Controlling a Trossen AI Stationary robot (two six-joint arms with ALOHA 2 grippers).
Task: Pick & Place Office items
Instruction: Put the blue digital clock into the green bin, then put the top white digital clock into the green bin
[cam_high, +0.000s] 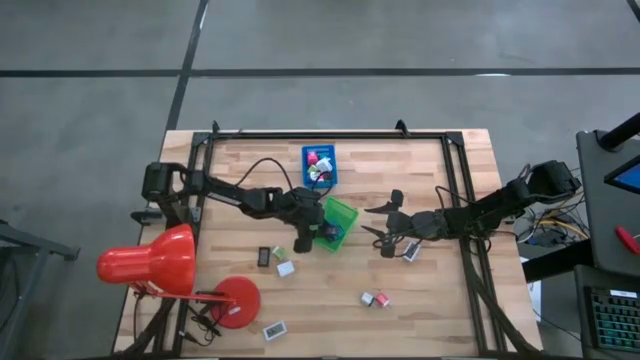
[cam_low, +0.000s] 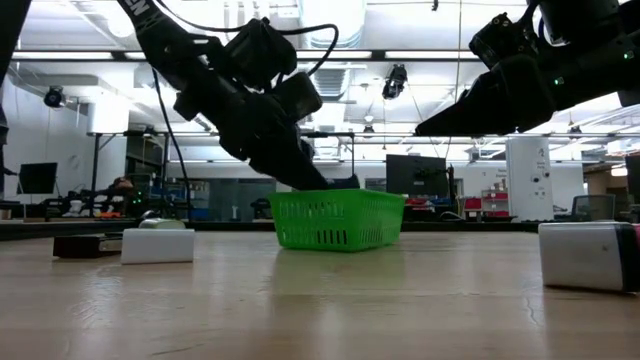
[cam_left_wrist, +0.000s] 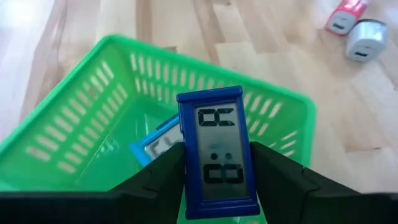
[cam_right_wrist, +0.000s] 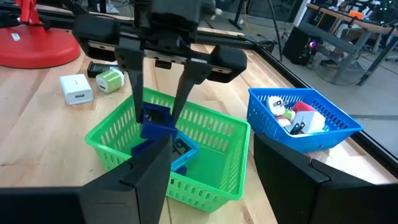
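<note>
My left gripper (cam_right_wrist: 155, 117) reaches down into a green basket (cam_high: 343, 213) at mid-table, shut on a small blue digital clock (cam_left_wrist: 217, 152). A second blue clock (cam_left_wrist: 155, 146) lies flat on the basket's floor beneath it. Right of the basket, my right gripper (cam_high: 385, 225) hovers open with nothing between its fingers. Loose office items lie flat on the table: a white cube (cam_right_wrist: 78, 89), a green one (cam_right_wrist: 111, 81), a white and red pair (cam_left_wrist: 351, 28). My left gripper pinches the blue clock by its two long side edges (cam_left_wrist: 184, 180) between its two fingers, display toward the wrist camera. The fingers (cam_right_wrist: 135, 87) slant down from the table's left. The clock hangs tilted at their tips, inside the basket's rim and above the second clock.
A blue tray (cam_high: 320, 165) with several items stands behind the basket. A red desk lamp (cam_high: 160, 265) with its round base (cam_high: 235, 300) takes up the near left corner. More small pieces (cam_high: 273, 329) lie near the front edge, and one (cam_high: 410, 250) lies by my right gripper.
</note>
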